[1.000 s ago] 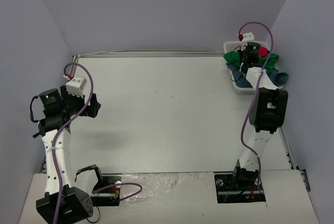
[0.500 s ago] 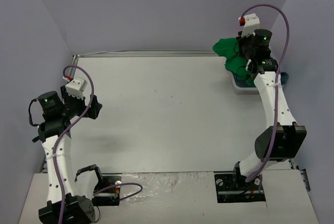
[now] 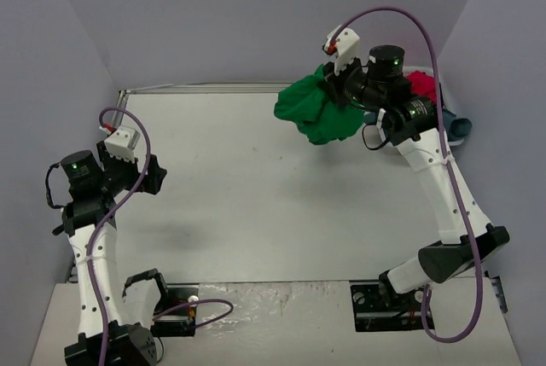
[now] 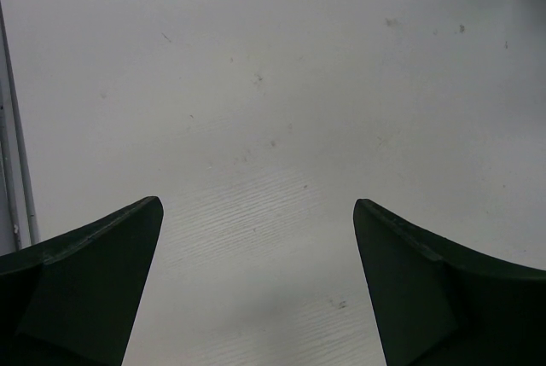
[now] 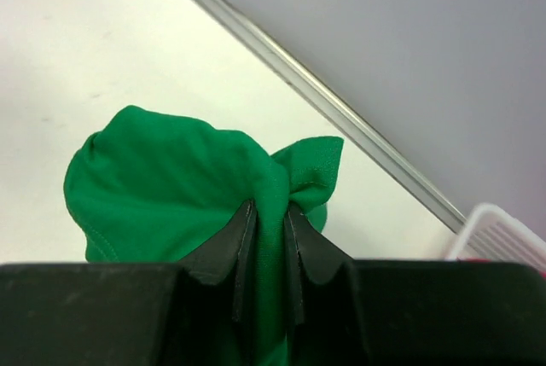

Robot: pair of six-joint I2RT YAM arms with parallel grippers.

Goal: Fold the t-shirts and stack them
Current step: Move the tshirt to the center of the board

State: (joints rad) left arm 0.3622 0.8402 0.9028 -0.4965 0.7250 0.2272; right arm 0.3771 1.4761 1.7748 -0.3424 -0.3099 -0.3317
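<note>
Two arms at the near edge of the worktop (image 3: 256,178). Right arm (image 3: 444,187): base at the near right, elbow low and out to the right, forearm slanting up and leftward to the far edge, wrist turned to the left. The right jaws are clamped together on a pinch of the green shirt (image 3: 311,114), with only that fold of cloth between them (the wrist view shows the fabric (image 5: 171,170) gathered into the narrow slit). The rest of the shirt hangs from the grip as a loose bunch, held above the far part of the worktop, right of centre, near the far rail (image 5: 341,110). Left arm (image 3: 90,238): base at the near left corner, column nearly upright, wrist bent toward the centre. The left jaws stand wide apart over bare worktop and hold nothing. The red shirt (image 3: 422,86) lies at the far right corner, partly hidden behind the right wrist. An edge of the grey-blue shirt (image 3: 461,124) shows just beside it on the near side. A corner of the white basket (image 5: 503,234) appears in the right wrist view.
</note>
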